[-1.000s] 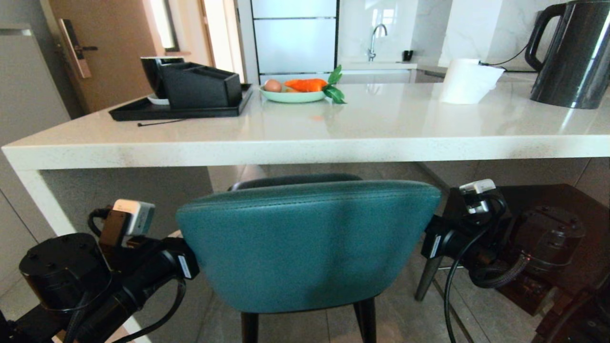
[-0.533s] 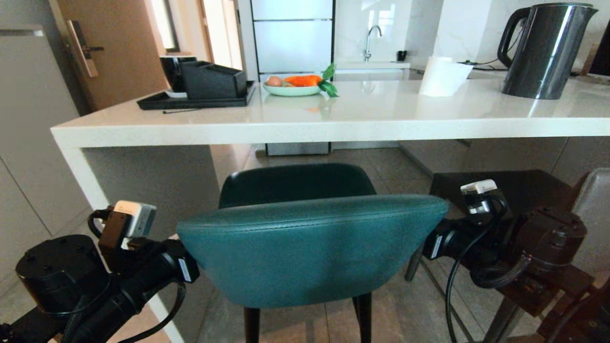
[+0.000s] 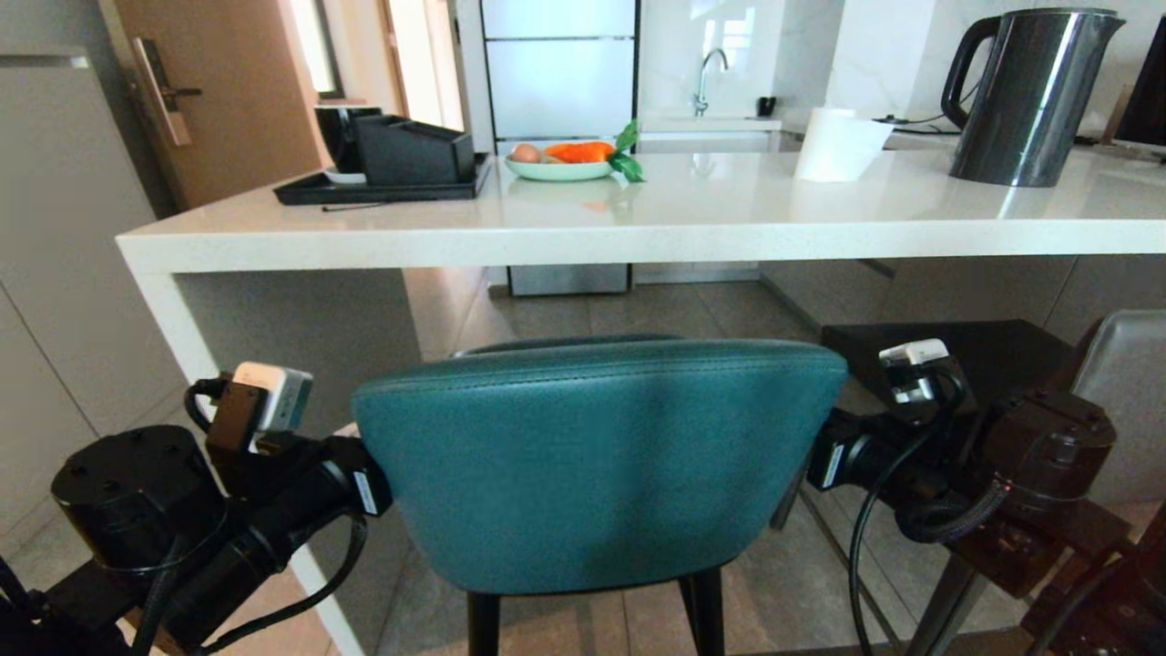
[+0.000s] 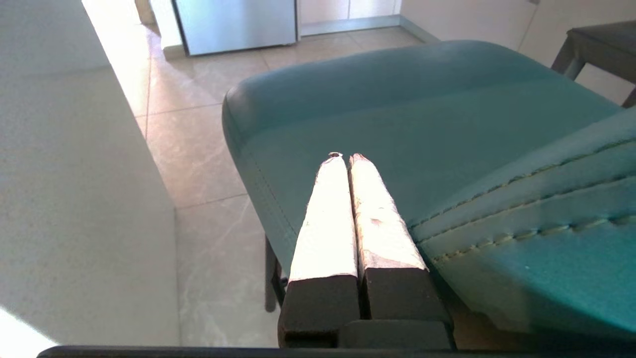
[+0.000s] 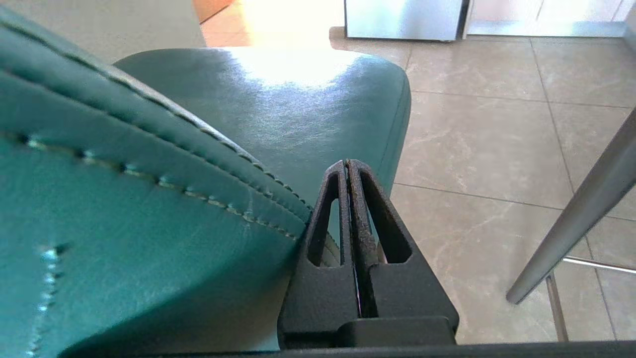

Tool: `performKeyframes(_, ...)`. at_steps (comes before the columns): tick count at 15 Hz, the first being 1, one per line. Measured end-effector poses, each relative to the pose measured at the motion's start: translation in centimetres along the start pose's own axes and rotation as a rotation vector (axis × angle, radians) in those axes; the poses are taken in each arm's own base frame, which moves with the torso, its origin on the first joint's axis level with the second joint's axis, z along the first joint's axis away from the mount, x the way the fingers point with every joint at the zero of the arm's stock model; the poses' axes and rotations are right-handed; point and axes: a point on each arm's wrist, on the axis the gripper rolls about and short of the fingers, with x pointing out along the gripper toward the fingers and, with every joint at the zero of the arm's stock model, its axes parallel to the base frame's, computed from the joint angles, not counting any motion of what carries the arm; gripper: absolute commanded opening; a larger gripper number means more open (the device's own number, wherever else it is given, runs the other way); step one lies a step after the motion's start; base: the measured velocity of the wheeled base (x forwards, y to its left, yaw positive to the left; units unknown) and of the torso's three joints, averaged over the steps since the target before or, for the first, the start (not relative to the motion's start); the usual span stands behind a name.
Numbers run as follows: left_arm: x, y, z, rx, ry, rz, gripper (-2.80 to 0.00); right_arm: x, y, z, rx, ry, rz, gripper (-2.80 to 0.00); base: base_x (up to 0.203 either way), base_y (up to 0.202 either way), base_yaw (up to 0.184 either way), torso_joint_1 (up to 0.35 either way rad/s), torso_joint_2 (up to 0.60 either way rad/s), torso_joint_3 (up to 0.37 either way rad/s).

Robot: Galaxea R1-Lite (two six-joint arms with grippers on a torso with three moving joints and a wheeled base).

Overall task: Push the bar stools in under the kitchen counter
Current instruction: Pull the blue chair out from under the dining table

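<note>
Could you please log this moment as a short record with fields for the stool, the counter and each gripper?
stool: teal stool, its back facing the camera, standing short of the counter edge
counter: kitchen counter, carrying a black tray, a plate of food and a kettle
left gripper: shut, at the stool's left side by the back
right gripper: shut, at the stool's right side
second stool: grey stool, far right

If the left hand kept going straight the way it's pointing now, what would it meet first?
Probably nothing soon. The shut left hand points along the side of the rounded teal leather stool, past its seat edge, toward bare tiled floor under the white stone counter. Depth is unclear; it may graze the seat.
</note>
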Motion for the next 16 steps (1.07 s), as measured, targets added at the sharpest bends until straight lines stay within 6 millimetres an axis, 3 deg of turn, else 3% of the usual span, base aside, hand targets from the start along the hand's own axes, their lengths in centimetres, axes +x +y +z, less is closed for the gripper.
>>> performKeyframes(3,-0.4,-0.2,0.8,-0.001,-0.038,-0.004,-2.8,-0.1,0.3,0.2,-0.002,-0.008,0.004,-2.8,0.0,0.0,0.0,0.0,0.0,0.0)
performKeyframes(10,-3.7,-0.8,1.6,0.001,0.001,-0.006,-2.8,-1.0,2.2,1.0,-0.005,-0.034,0.05,-2.8,0.0,0.0,0.0,0.0,0.0,0.0)
performKeyframes(16,-3.3,-1.0,1.3,-0.007,0.013,-0.021,-2.8,-3.8,3.0,0.9,-0.005,-0.017,0.073,-2.8,0.0,0.0,0.0,0.0,0.0,0.0)
